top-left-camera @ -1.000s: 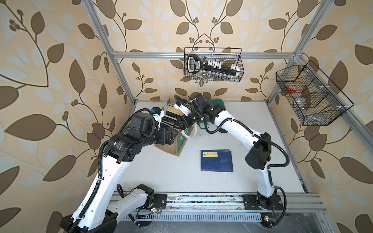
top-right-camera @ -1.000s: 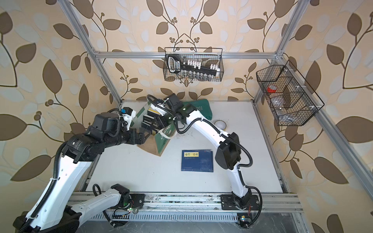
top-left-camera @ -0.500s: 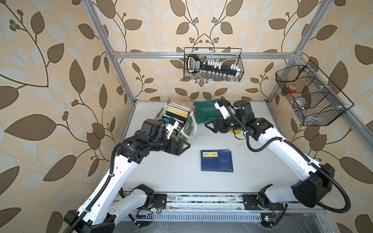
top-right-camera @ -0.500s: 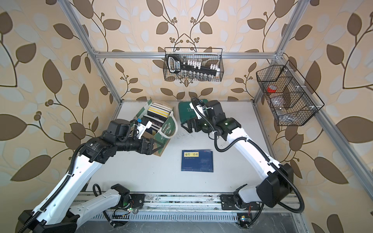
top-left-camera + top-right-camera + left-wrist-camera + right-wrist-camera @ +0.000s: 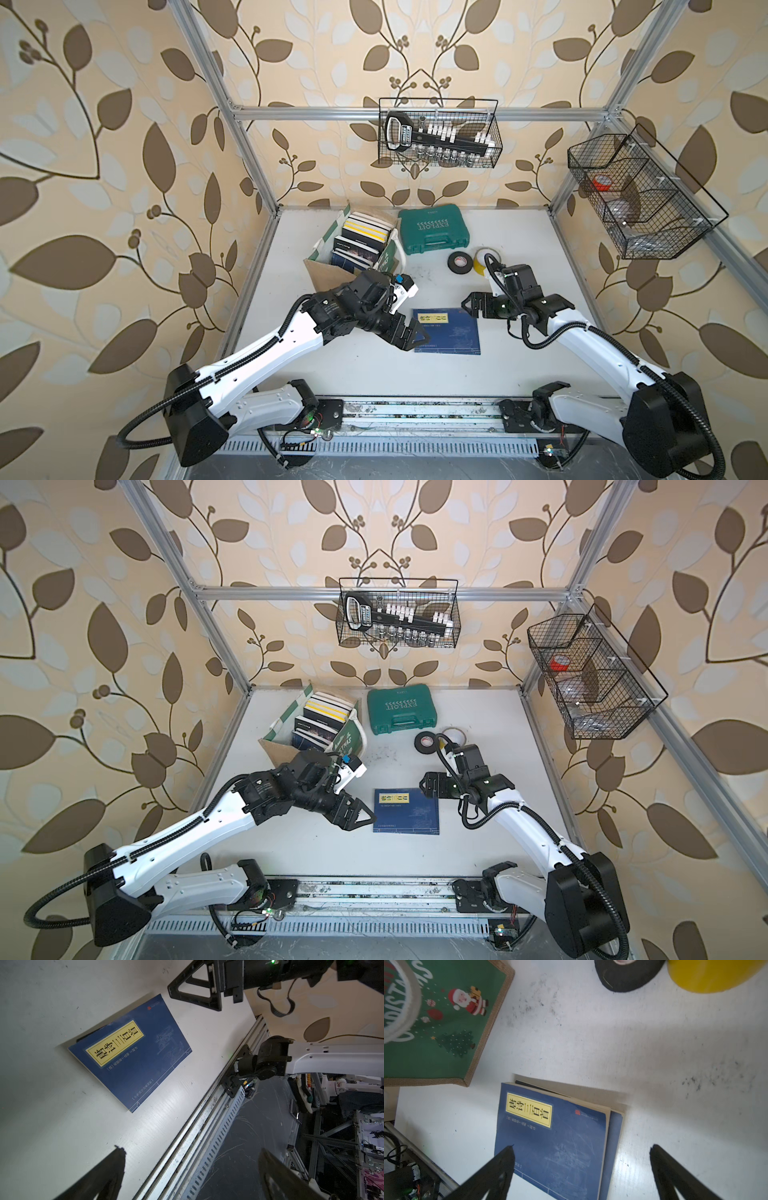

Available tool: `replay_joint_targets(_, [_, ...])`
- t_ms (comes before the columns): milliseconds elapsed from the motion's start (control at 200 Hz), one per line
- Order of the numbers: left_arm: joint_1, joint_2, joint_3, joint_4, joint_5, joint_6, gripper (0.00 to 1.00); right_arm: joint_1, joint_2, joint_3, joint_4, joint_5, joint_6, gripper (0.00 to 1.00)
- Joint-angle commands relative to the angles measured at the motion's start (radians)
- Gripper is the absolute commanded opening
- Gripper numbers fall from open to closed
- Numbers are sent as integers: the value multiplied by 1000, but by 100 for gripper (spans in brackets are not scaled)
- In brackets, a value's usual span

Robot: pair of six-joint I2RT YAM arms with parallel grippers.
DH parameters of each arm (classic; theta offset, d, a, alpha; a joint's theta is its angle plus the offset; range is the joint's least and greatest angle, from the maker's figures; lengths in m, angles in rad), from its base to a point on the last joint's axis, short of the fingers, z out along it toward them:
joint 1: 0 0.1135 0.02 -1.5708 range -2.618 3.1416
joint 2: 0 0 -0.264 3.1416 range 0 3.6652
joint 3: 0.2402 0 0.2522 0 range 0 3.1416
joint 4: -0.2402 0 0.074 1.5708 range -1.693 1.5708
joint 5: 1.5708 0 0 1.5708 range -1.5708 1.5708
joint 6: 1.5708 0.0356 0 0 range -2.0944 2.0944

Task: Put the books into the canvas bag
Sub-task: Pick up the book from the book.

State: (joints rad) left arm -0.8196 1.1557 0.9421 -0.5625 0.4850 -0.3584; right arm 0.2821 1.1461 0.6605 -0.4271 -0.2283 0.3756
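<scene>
A navy blue book (image 5: 451, 332) (image 5: 409, 812) with a yellow title label lies flat on the white table, and another blue one shows beneath it in the right wrist view (image 5: 614, 1126). Several more books (image 5: 361, 243) stand inside the canvas bag (image 5: 328, 272) (image 5: 277, 749) at the back left. My left gripper (image 5: 417, 338) (image 5: 360, 820) (image 5: 191, 1153) is open at the book's (image 5: 133, 1053) left edge, holding nothing. My right gripper (image 5: 471, 306) (image 5: 427, 785) (image 5: 581, 1150) hovers open over the book's (image 5: 556, 1138) far right corner, also empty.
A green plastic tool case (image 5: 432, 228) lies behind, right of the bag. A black tape roll (image 5: 460, 262) and a yellow one (image 5: 484, 262) sit just beyond my right wrist. Wire baskets (image 5: 438, 137) (image 5: 636, 199) hang on the walls. The metal rail (image 5: 415, 415) runs along the front edge.
Both grippers have left the bag and come forward and down to the blue book. The right arm swung out to the right first, its jaws opening wide.
</scene>
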Motion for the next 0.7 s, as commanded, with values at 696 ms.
replay_joint_targets(696, [-46,359,-69,277,-296,-164,99,-49,-92,-233,255,-10,158,99])
